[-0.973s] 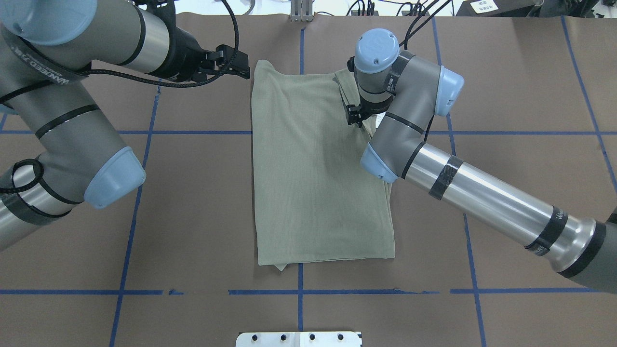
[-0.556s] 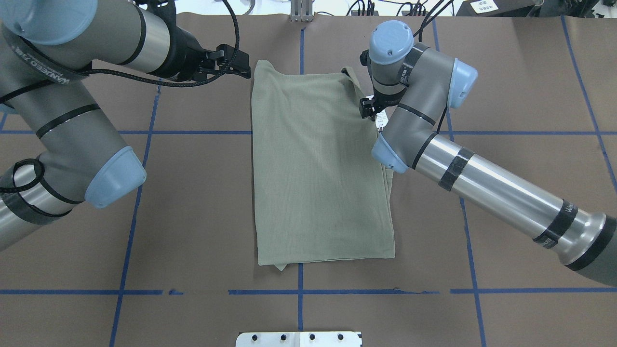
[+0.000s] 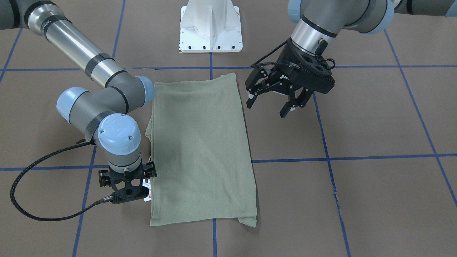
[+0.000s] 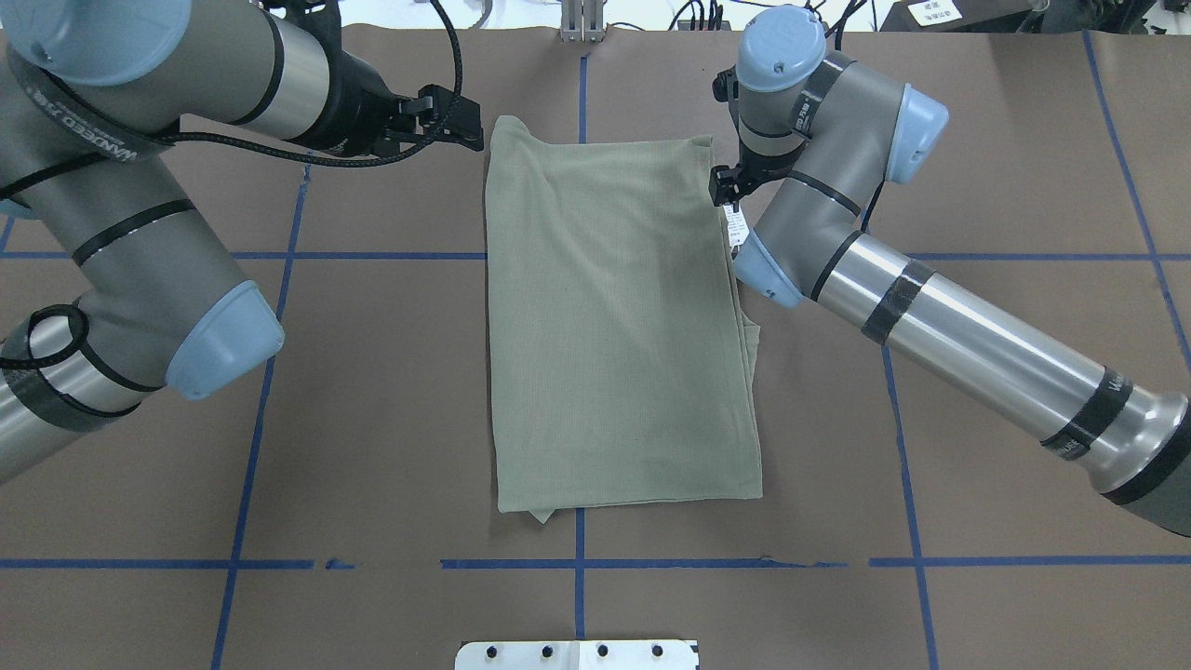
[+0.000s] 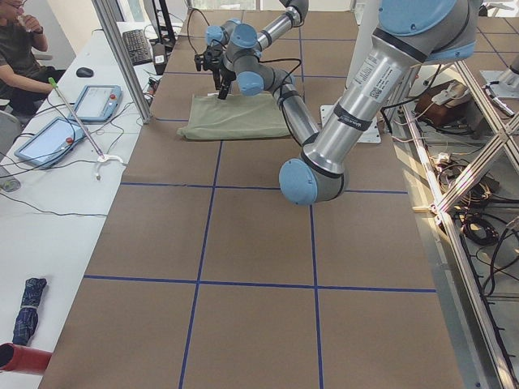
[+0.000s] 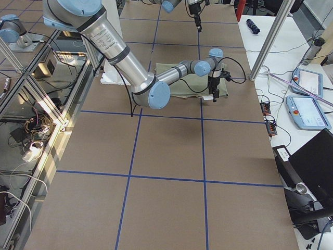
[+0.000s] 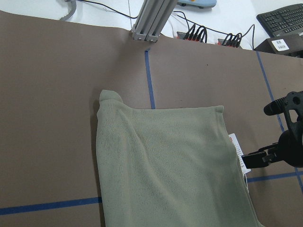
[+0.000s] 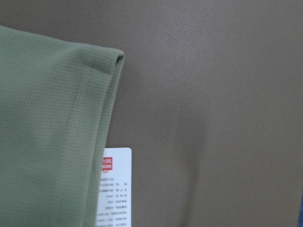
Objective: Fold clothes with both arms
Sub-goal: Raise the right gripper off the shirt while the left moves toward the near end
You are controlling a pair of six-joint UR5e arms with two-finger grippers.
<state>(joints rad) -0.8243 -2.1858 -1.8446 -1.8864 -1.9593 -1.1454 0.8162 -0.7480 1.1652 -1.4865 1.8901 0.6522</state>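
A folded shirt (image 4: 614, 326) lies flat in the middle of the table (image 4: 372, 419), its long side running away from the robot. The pedestal base (image 3: 210, 26) stands on the robot's side of the table, in line with the shirt. The left gripper (image 3: 266, 109) hangs raised above the table on the shirt's left side, clear of the cloth. The right gripper (image 3: 127, 187) points down at the shirt's far right corner, just outside the right edge. A hang tag (image 4: 736, 226) lies on the table beside this gripper, partly tucked under that edge. At the near left corner a small flap (image 4: 540, 515) pokes out past the hem.
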